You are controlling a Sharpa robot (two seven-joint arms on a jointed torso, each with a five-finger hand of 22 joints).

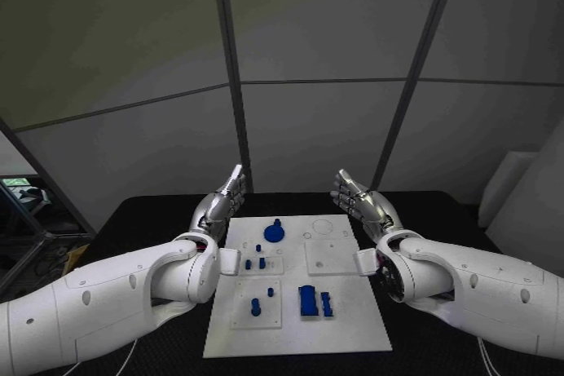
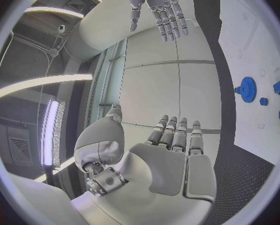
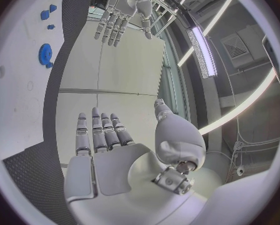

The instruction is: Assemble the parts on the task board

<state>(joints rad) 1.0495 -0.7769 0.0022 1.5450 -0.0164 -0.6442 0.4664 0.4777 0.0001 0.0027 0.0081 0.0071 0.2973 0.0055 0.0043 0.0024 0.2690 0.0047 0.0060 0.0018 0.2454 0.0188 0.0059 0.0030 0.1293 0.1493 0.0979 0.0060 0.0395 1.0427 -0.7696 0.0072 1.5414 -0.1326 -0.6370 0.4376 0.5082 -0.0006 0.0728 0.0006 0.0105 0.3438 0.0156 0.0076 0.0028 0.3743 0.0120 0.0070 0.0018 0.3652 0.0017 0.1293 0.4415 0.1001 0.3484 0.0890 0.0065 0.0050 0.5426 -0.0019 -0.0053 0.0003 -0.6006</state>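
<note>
Head view: the white board (image 1: 341, 327) lies in the middle of the black table (image 1: 141, 209), between the two arms; blue parts sit on it, none touched by either hand; a gear (image 1: 274, 232) stands near the far edge, a tall block (image 1: 308, 301) with a thinner piece (image 1: 327, 303) just beside it stands nearer the robot, and small pegs (image 1: 255, 306) dot the left half; the left hand (image 1: 221, 200) is raised off the board's far left corner, fingers straight and spread a little, holding nothing; the right hand (image 1: 361, 201) mirrors it off the far right corner, likewise flat, fingers apart and empty.

Left wrist view: the left hand (image 2: 167, 160) shows an open palm with fingers extended; the right hand (image 2: 159, 7) faces it across the gap, fingers splayed; the gear (image 2: 246, 89) rests on the board (image 2: 264, 50).

Right wrist view: the right hand (image 3: 115, 157) is flat and bare; the left hand (image 3: 124, 10) hangs opposite; the gear (image 3: 45, 52) sits on the board (image 3: 15, 95).
</note>
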